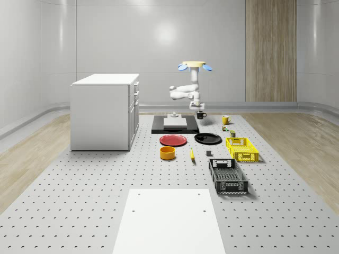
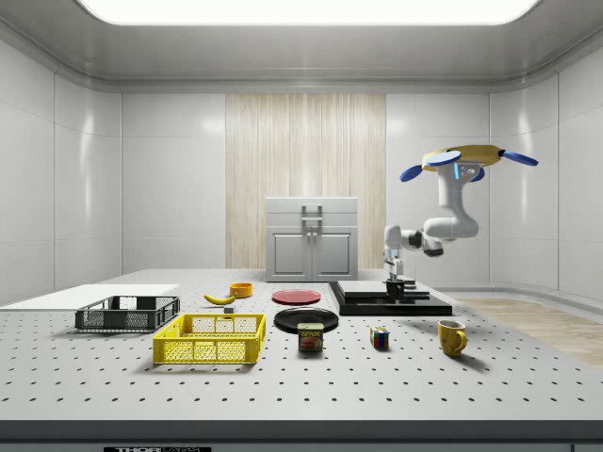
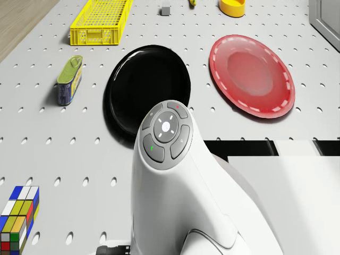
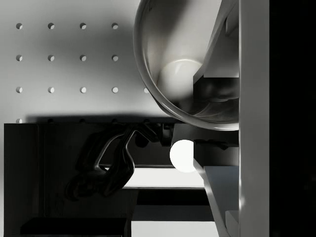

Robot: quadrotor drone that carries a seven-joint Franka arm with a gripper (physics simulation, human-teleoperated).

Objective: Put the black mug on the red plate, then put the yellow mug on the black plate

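Hand (image 1: 197, 109) open around rim of black mug (image 1: 201, 114), one finger inside cup, right by edge of black slab (image 1: 159, 127); drone (image 1: 194, 65) hovering above. Yellow mug (image 1: 225, 119) upright on surface (image 1: 79, 185), apart from hand twd whole-scene view's right. Red plate (image 1: 173, 140) & black plate (image 1: 207, 138) flat, side by side, nearer camera than hand. By black plate: tin (image 3: 69, 79), puzzle cube (image 3: 18, 215), yellow basket (image 1: 242, 149). Open surface betw. slab & plates. White cabinet (image 1: 103, 111) well off to other side.
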